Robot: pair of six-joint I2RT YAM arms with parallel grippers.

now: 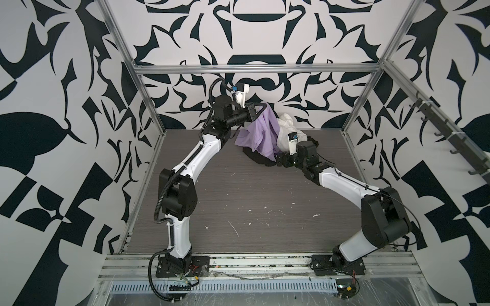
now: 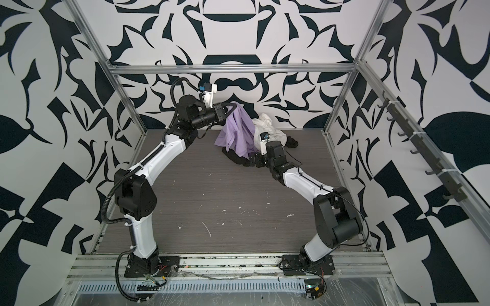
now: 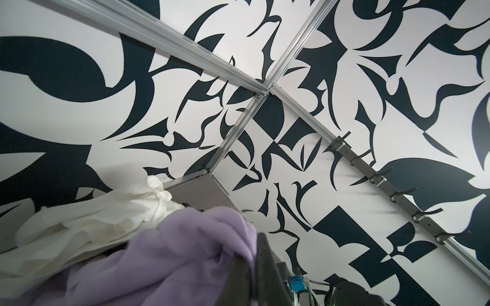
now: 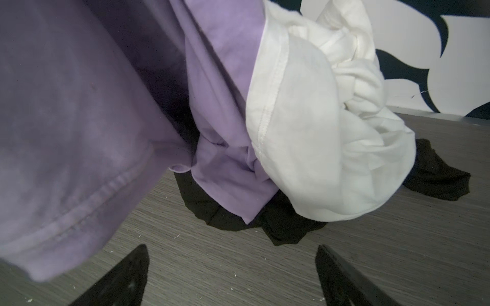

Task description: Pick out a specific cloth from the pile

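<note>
My left gripper [image 1: 261, 108] was clamped on a top fold of the lavender cloth [image 1: 254, 132] and held it raised over the pile [image 1: 285, 124] at the back of the table [image 1: 238, 190]. The cloth's lower end lay on the black garment [image 4: 228, 214], against the white garment [image 4: 318, 132]. My right gripper [image 4: 232, 249] hovered low, jaws apart, empty. The cloth looked light, limp and clingy, so I judged the hanging hem [image 4: 87, 201] the best second pinch.

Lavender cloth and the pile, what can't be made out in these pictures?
- Pinch of the left gripper on the lavender cloth: tiny in both top views; fabric covers it in the left wrist view.
- The black garment: mostly buried under lavender and the white garment, right wrist view.
- Where the lavender fold ends: it runs behind the white garment, right wrist view.
</note>
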